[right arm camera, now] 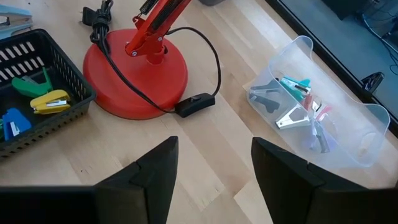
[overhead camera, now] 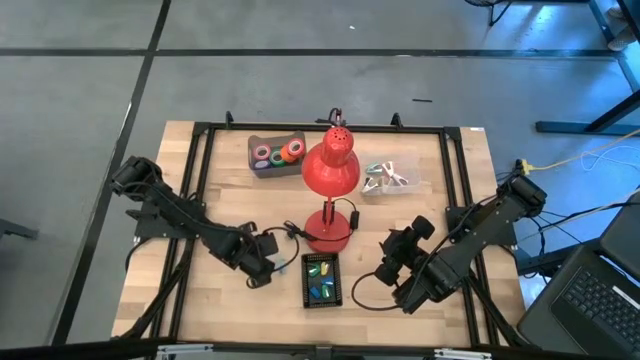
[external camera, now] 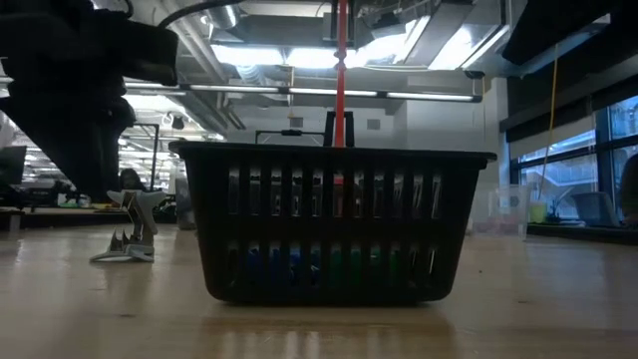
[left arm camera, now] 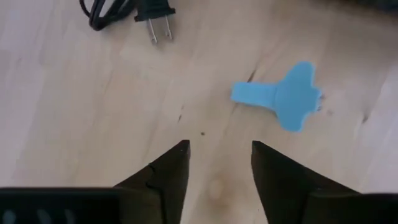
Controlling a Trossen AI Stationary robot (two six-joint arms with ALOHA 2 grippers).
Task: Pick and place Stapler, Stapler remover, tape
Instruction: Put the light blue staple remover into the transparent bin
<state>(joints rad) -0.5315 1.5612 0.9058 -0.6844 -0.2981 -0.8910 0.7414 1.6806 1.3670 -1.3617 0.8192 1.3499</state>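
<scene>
Clock face read off the high view, the round base of the red metal desk lamp [overhead camera: 328,232] as centre, 12 at the table's far edge.

At 8 o'clock, close to the base: left gripper [overhead camera: 262,265], low over bare wood, fingers apart with nothing between. Just ahead of the tips in the left wrist view, standing with its jaws open in a V and touching neither finger: a small light-blue plastic staple remover [left arm camera: 283,99], with the lamp's black two-pin plug [left arm camera: 154,12] farther off. Judged a pose for taking the piece from above, jaws wide enough to straddle its narrow stem rather than the broad winged end.

At 6 o'clock: black slatted plastic basket [overhead camera: 306,280], holding small yellow, green and blue pieces. Yellow one stapler-shaped [right arm camera: 50,101], so probably the drop point. Short carry from the blue piece.

At 4 o'clock: right gripper [overhead camera: 392,262], claw apart and empty, waiting clear of the lamp cord, probably to leave the basket free for the other arm.

At 11 o'clock: grey tray [overhead camera: 256,145] with the small ring-shaped tape rolls [overhead camera: 280,153] in red, pink, orange and green, untouched.

At 1 o'clock: clear plastic tub [overhead camera: 400,188] of more staple removers, within the right arm's side.

Risk, as a judgement: upright, open-jawed staple remover on smooth wood, apt to slide or tip under a one-sided pinch.
</scene>
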